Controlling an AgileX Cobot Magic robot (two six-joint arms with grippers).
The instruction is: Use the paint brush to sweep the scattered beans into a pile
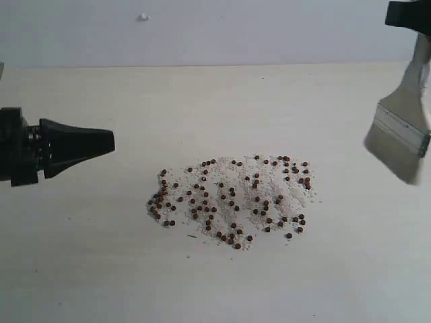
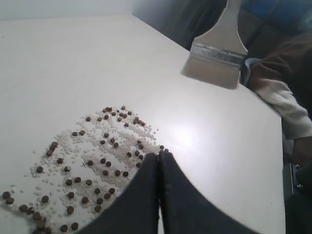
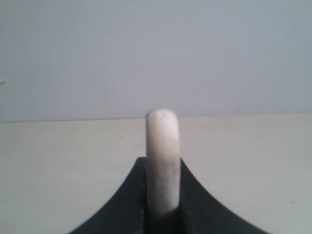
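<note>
In the exterior view the reddish-brown beans [image 1: 232,202] lie in a loose, flat patch just below the centre of the frame, mixed through a bed of fine whitish grains [image 1: 229,178] on the pale table [image 1: 101,269]. The beans are denser along the patch's left and lower edges, and a few strays sit at its right rim. The paint brush [image 1: 403,128] hangs at the right edge of the frame, above and to the right of the patch and well apart from it. Its handle runs up toward the top right corner, its silver ferrule is tilted, and its whitish bristles point down and to the left, clear of the table. The right gripper [image 1: 406,19] shows as a black shape in the top right corner. Its wrist view shows its jaws [image 3: 162,168] pinching the rounded cream handle [image 3: 162,139] between them. The left gripper [image 1: 111,141] reaches in from the left edge at mid-height, with its black fingers pressed together to a single point and nothing between them. The left wrist view shows that point [image 2: 159,155] well above the table, off to the side of the beans [image 2: 97,161], with the brush [image 2: 217,53] raised beyond the patch near the table's far edge.
</note>
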